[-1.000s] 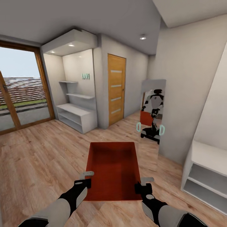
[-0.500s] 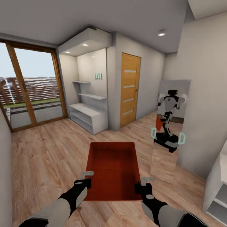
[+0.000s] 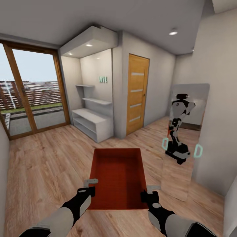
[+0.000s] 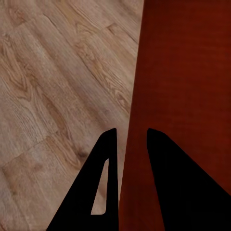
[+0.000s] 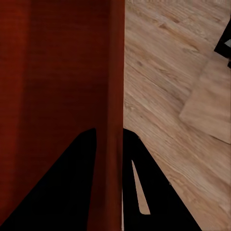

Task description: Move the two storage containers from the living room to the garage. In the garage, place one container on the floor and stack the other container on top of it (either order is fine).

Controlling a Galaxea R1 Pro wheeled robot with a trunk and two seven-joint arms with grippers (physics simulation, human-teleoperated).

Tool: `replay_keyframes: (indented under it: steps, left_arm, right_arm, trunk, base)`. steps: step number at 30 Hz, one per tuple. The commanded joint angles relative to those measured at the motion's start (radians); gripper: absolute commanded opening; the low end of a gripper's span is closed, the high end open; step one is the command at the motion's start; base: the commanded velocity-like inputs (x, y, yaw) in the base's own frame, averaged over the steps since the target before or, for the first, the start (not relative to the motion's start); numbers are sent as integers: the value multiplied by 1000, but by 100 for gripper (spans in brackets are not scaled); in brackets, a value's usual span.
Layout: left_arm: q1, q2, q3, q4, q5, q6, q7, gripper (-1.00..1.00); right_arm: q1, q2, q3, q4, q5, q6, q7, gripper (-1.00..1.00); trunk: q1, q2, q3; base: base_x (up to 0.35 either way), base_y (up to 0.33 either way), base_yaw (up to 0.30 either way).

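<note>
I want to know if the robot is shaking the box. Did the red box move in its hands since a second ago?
No. The storage container sits the same between the left gripper and right gripper; the room shifts because the camera turned.

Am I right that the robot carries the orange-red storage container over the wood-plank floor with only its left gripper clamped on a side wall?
Not quite: both grip it. The left gripper pinches one side wall of the storage container and the right gripper pinches the opposite wall, as both wrist views show. It is indeed over the wood-plank floor.
</note>
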Motion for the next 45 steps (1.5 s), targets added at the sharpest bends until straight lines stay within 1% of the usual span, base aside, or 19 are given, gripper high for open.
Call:
replay_keyframes:
  steps: [1, 13, 23, 28, 45]
  left_arm:
    - [-2, 21, 37, -5, 42, 7, 8, -100]
    - [-1, 21, 37, -5, 42, 8, 8, -100]
    - [-1, 21, 37, -5, 42, 8, 8, -100]
    - [-1, 21, 37, -5, 42, 8, 8, -100]
    - [-1, 21, 37, -5, 42, 8, 8, -100]
  right_arm:
    - [0, -1, -24, -1, -2, -1, -2, -100]
    - [0, 0, -24, -1, -2, -1, -3, -100]
    - [0, -1, -24, -1, -2, -2, -2, -100]
    - [0, -1, -24, -1, -2, -2, -2, -100]
    - [0, -1, -24, -1, -2, -1, -2, -100]
  trunk:
    - [1, -1, -1]
    - [1, -1, -1]
    - [1, -1, -1]
    - [1, -1, -1]
    - [1, -1, -1]
  base:
    - [322, 0, 0]
    - [322, 4, 0]
    - [322, 84, -21]
    - [322, 105, -188]
    - [322, 113, -272]
